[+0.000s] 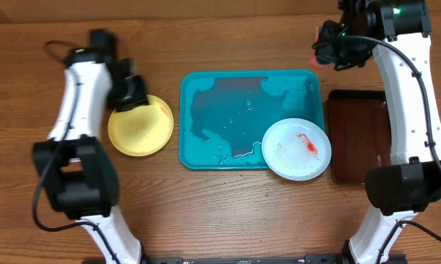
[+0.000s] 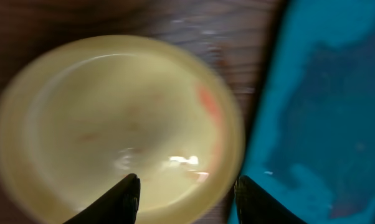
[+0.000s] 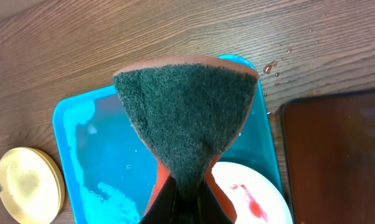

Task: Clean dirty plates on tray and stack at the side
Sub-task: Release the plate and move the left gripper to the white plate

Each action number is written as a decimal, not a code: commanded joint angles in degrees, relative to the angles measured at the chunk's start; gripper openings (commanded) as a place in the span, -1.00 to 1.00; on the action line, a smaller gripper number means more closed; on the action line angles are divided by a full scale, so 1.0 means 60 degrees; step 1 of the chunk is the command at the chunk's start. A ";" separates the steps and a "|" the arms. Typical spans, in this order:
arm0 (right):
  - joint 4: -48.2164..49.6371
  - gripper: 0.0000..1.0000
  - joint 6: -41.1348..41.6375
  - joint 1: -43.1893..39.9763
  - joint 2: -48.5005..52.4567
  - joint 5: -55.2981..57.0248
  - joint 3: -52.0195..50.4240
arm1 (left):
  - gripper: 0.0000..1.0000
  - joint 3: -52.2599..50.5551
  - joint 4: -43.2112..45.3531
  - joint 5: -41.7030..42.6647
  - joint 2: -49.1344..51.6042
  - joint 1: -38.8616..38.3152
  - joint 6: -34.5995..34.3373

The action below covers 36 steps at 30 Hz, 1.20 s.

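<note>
The turquoise tray [image 1: 228, 128] lies mid-table, wet. A white plate [image 1: 296, 149] with a red sauce smear sits on its front right corner; it also shows in the right wrist view [image 3: 256, 193]. Yellow-green plates [image 1: 140, 125] rest on the table left of the tray, seen blurred in the left wrist view [image 2: 113, 124] with a faint red trace. My left gripper [image 1: 130, 94] hovers over their far edge, open and empty [image 2: 187, 196]. My right gripper [image 1: 329, 45] is high beyond the tray's far right corner, shut on a green-and-orange sponge [image 3: 187, 118].
A dark brown tray [image 1: 360, 136] lies right of the turquoise tray, also in the right wrist view [image 3: 337, 155]. Water drops dot the wood near the tray's far right corner [image 3: 271, 67].
</note>
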 commanded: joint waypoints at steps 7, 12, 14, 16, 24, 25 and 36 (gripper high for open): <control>-0.0018 -0.92 -0.0069 -0.0036 0.0007 0.0087 0.0025 | 0.26 0.0091 0.1373 0.1574 0.0095 -0.3963 -0.2266; -0.0051 -0.92 -0.0073 -0.0036 0.0007 0.0087 0.0022 | 0.29 0.0087 0.2182 0.1406 0.0492 -0.5235 -0.3468; -0.0084 -0.92 -0.0076 -0.0036 0.0007 0.0091 0.0025 | 0.27 0.0087 0.2262 0.1406 0.0688 -0.5552 -0.3803; -0.0098 -0.92 -0.0149 -0.0036 0.0007 0.0091 0.0025 | 0.18 0.0091 0.2218 0.1410 0.0885 -0.5836 -0.3952; -0.0328 -0.92 -0.0219 -0.0036 0.0007 0.0091 0.0025 | 0.09 0.0084 0.1654 0.1082 0.1373 -0.6481 -0.4331; -0.0335 -0.92 -0.0226 -0.0036 0.0007 0.0091 0.0025 | 0.10 0.0084 0.1577 0.1086 0.1381 -0.6506 -0.4331; -0.0368 -0.92 -0.0248 -0.0036 0.0007 0.0091 0.0025 | -0.17 -0.0066 0.1282 0.1020 0.2073 -0.7133 -0.4401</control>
